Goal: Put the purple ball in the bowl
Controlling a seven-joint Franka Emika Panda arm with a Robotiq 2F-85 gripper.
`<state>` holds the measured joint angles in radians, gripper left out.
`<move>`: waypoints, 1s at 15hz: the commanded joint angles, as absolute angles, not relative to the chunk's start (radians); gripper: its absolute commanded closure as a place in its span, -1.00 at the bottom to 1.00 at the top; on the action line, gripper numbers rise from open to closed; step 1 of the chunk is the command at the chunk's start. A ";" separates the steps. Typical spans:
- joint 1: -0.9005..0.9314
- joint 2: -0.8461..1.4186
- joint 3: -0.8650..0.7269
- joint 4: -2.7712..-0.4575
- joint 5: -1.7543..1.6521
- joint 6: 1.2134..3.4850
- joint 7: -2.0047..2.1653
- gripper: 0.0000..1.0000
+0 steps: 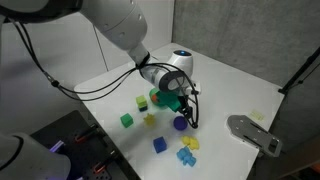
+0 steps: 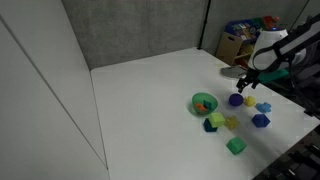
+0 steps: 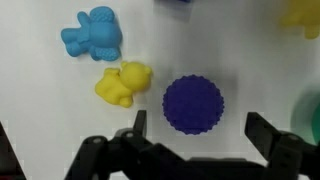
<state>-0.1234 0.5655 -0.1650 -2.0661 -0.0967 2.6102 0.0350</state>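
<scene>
Reaching step: the gripper (image 3: 197, 140), jaws spread wide, hovers above the bumpy dark-purple ball (image 3: 193, 104) (not yet grasped) — next, lower and close.

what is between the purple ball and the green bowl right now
Nothing. In an exterior view only a short bare strip of white table separates the purple ball from the bowl.

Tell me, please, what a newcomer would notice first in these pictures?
The bumpy purple ball sits central in the wrist view, the open gripper poised over it. A yellow toy and a blue toy lie beside it; the green bowl stands close by in an exterior view.
</scene>
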 commanded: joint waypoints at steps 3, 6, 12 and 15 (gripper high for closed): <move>-0.127 0.706 -0.164 -1.948 -0.075 2.645 0.065 -1.00; -0.135 0.755 -0.151 -1.914 -0.053 2.641 0.060 -1.00; -0.125 0.824 -0.160 -1.875 -0.033 2.644 0.072 -0.53; -0.121 0.823 -0.164 -1.868 -0.035 2.635 0.073 -0.17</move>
